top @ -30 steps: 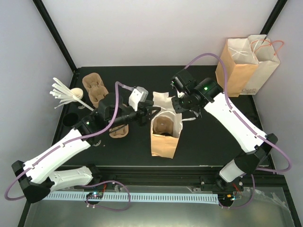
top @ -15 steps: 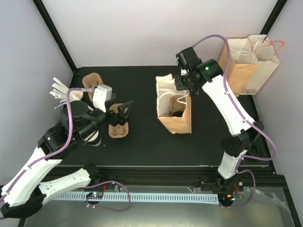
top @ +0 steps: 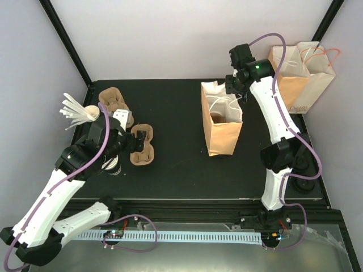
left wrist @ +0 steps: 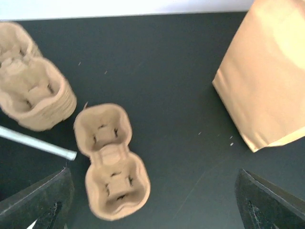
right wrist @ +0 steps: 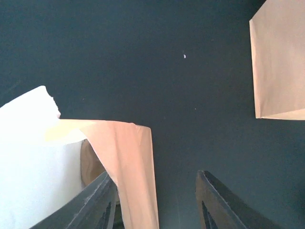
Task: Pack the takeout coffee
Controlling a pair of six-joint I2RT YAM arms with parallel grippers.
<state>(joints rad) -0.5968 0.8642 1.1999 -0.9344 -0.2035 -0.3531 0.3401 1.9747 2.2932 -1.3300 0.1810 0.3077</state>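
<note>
Left of left gripper [left wrist: 153, 176], overhead only: white sticks [top: 71, 107]

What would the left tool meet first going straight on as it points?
Likely the bare table beside the pulp cup carrier; the left tool is open and empty, though depth is unclear.

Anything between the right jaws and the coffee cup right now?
Only the paper bag's own rim: the right gripper straddles it, jaws apart. The dark shape low inside the bag, probably the takeout coffee, lies below; nothing else visible stands between.
</note>
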